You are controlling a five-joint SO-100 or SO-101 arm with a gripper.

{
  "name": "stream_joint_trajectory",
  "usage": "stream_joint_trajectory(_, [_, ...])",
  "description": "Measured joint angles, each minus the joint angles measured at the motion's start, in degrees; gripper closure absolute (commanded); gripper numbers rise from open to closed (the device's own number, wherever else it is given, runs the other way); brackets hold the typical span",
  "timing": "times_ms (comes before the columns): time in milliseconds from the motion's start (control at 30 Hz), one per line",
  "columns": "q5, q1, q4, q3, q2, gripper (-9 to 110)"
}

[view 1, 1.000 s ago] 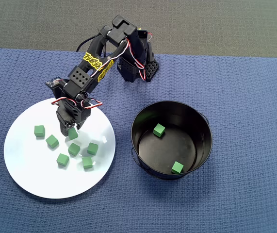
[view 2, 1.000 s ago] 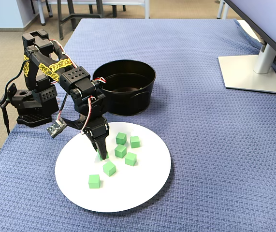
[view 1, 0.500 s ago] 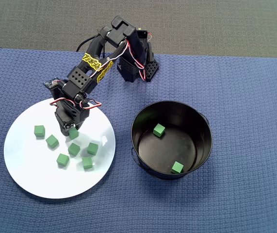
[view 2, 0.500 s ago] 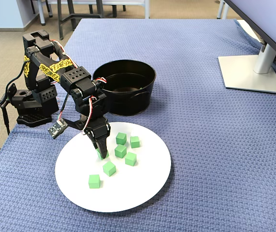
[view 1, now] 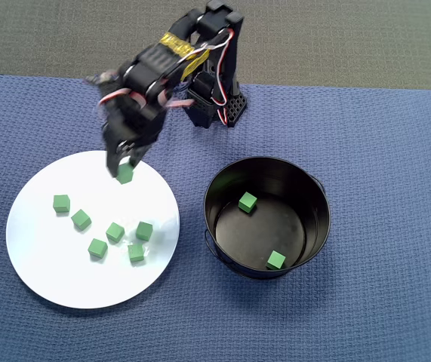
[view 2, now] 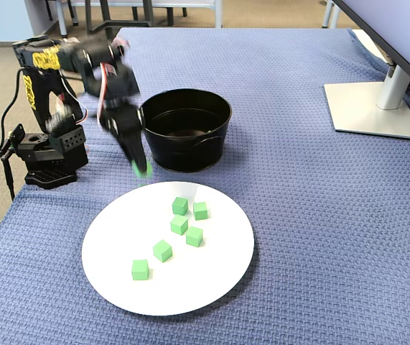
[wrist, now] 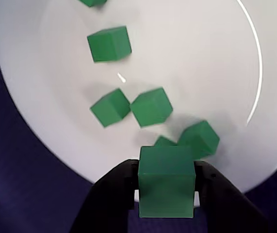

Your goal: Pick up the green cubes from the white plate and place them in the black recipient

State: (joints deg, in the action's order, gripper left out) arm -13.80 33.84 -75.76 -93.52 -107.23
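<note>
**Hand holding one green cube above the plate rim**

The hand (wrist: 166,194) is gripping a green cube (wrist: 166,180) between its two fingers; in the wrist view the black fingers are pressing against the cube's left and right faces. In the overhead view this held cube (view 1: 125,175) is sitting over the upper part of the white plate (view 1: 49,271), and in the fixed view it (view 2: 142,169) is hanging above the plate's far edge, close to the black pot (view 2: 187,147).

Six more cubes are lying on the plate. In the overhead view, one (view 1: 61,203) is resting toward the left, another (view 1: 81,219) just below and right of it, and four are forming a loose cluster near the centre (view 1: 115,231), (view 1: 144,231), (view 1: 97,248), (view 1: 136,253).

Two cubes are lying on the floor of the pot (view 1: 313,188): one near the upper left (view 1: 247,202), one near the lower right (view 1: 275,261).

Plate and pot are standing side by side, apart, on the blue woven surface (view 1: 389,136). The arm base (view 2: 47,154) is standing at the surface's edge. A monitor stand (view 2: 373,108) is occupying the far right in the fixed view.
</note>
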Motion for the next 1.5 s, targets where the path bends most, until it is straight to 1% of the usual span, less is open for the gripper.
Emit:
stream_joint_trajectory(167, [-3.5, -9.1, -3.8, 0.0, -11.3, 102])
stream_joint_trajectory(333, [-6.8, -22.9, -3.6, -4.1, -19.5, 102])
stream_joint_trajectory(467, [-6.8, -32.3, 3.8, -10.7, -20.0, 102])
stream_joint_trajectory(633, [-4.1, -42.9, 13.0, -16.7, -17.7, 102])
stream_joint_trajectory(767, [-3.0, -49.0, 18.1, -19.0, -14.1, 102])
stream_joint_trajectory(800, [-2.8, -50.0, 19.1, -19.6, -13.3, 95])
stream_joint_trajectory(833, [-2.6, -51.0, 20.0, -20.2, -12.7, 84])
stream_joint_trajectory(867, [-2.4, -51.9, 20.5, -20.6, -12.4, 75])
stream_joint_trajectory(900, [-2.0, -52.6, 20.8, -20.7, -12.3, 72])
stream_joint_trajectory(933, [-1.7, -53.3, 20.8, -20.7, -12.3, 71])
stream_joint_trajectory(1067, [-0.7, -52.4, 20.7, -20.7, -12.6, 73])
stream_joint_trajectory(1200, [0.4, -49.7, 18.6, -18.1, -15.1, 79])
stream_joint_trajectory(1333, [2.8, -42.1, 14.5, -14.7, -18.8, 82])
stream_joint_trajectory(1500, [8.5, -27.2, 9.7, -12.0, -20.0, 83])
